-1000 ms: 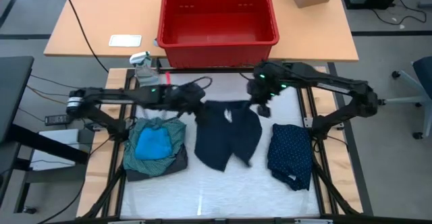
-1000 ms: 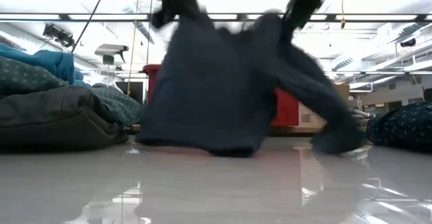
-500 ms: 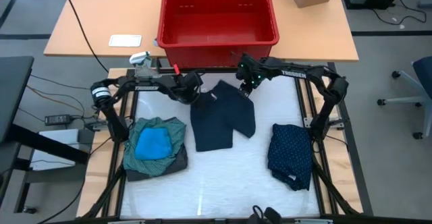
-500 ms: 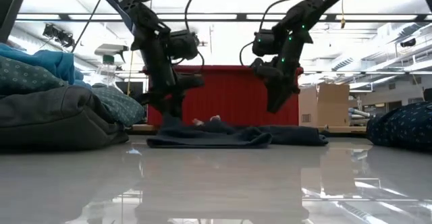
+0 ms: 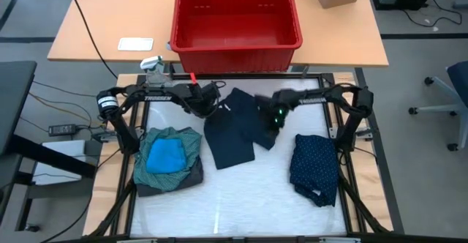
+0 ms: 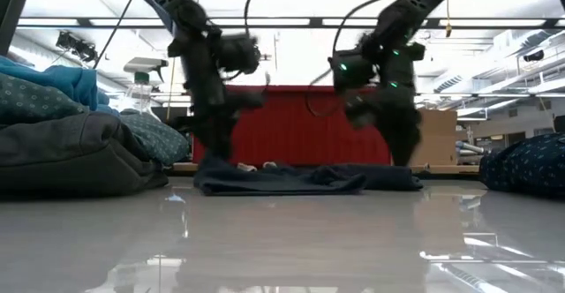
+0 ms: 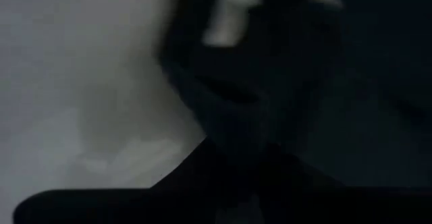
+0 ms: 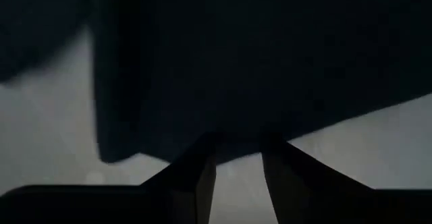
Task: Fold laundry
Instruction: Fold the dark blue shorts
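While dark navy garment (image 5: 238,126) lies flat mid-table, both arms low over it. Left gripper (image 5: 207,105) at garment's far-left corner, fingers' state cannot tell. Right gripper (image 5: 272,120) at garment's right edge, fingers (image 8: 196,177) parted, gap showing white table (image 5: 241,192), nothing held. Teal-and-blue pile (image 5: 168,157) left; navy dotted piece (image 5: 314,167) right.

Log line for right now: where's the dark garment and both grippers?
dark garment: flat, table centre | left gripper: at its far-left corner | right gripper: open, over its right edge | navy dotted piece: right side
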{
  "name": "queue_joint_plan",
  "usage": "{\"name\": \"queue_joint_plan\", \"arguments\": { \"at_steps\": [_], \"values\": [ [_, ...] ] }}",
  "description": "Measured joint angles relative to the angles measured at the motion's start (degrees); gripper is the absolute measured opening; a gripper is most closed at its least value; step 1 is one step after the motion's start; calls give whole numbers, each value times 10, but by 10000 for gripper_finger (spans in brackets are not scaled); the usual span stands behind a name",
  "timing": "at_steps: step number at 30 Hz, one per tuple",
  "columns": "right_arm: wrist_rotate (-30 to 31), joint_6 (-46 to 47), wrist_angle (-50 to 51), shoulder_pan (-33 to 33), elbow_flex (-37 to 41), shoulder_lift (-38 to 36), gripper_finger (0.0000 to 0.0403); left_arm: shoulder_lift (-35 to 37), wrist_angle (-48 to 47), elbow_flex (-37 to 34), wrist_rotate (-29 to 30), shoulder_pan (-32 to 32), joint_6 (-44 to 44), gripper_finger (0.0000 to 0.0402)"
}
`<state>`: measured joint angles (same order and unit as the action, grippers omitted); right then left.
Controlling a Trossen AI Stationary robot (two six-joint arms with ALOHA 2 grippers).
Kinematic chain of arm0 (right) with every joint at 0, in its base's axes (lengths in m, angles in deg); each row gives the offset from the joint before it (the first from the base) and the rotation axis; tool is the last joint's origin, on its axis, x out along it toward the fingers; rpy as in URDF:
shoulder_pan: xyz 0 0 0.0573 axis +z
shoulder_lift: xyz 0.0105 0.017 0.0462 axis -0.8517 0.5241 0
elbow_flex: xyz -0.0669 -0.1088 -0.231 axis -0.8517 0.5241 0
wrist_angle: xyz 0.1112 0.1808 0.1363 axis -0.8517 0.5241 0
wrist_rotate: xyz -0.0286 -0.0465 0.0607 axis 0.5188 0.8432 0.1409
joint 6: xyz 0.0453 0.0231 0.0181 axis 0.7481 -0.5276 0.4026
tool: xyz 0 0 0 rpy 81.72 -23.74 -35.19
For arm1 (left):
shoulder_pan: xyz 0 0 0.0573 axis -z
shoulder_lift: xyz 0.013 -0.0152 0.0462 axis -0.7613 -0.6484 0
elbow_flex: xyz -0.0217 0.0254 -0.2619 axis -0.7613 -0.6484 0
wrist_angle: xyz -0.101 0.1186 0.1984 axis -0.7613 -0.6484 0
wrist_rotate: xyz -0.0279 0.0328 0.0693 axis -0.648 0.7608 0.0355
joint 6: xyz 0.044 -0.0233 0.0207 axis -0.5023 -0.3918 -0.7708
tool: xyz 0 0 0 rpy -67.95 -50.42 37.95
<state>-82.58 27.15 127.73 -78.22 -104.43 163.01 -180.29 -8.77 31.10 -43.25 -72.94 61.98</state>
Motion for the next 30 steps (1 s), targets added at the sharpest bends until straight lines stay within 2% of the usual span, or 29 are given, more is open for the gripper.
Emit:
{"name": "queue_joint_plan", "arguments": {
  "at_steps": [3,4,8,10,11,12,18,23,25,28,30],
  "values": [
    [35,5,0,23,46,-2,125,2,7,25,-51,27,-20,86],
    [69,1,9,27,58,-10,125,2,10,34,-54,36,-28,86],
    [289,-7,86,33,83,-43,126,2,10,63,-43,61,-46,87],
    [350,-7,83,29,82,-81,127,2,14,75,-36,65,-52,87],
    [358,-7,79,27,80,-102,127,2,11,80,-34,65,-54,87],
    [345,-7,72,24,80,-123,127,2,11,83,-32,65,-55,87],
    [148,42,-36,37,80,-204,127,2,-19,80,-26,75,-45,86],
    [124,30,-183,114,101,-218,128,1,-33,46,12,138,-21,79],
    [124,19,-259,149,120,-204,128,1,-27,46,56,157,-32,79],
    [118,48,-372,186,141,-166,128,8,-25,61,135,172,-116,86],
    [96,75,-422,198,142,-135,128,21,-13,75,163,178,-206,96]
  ]
}}
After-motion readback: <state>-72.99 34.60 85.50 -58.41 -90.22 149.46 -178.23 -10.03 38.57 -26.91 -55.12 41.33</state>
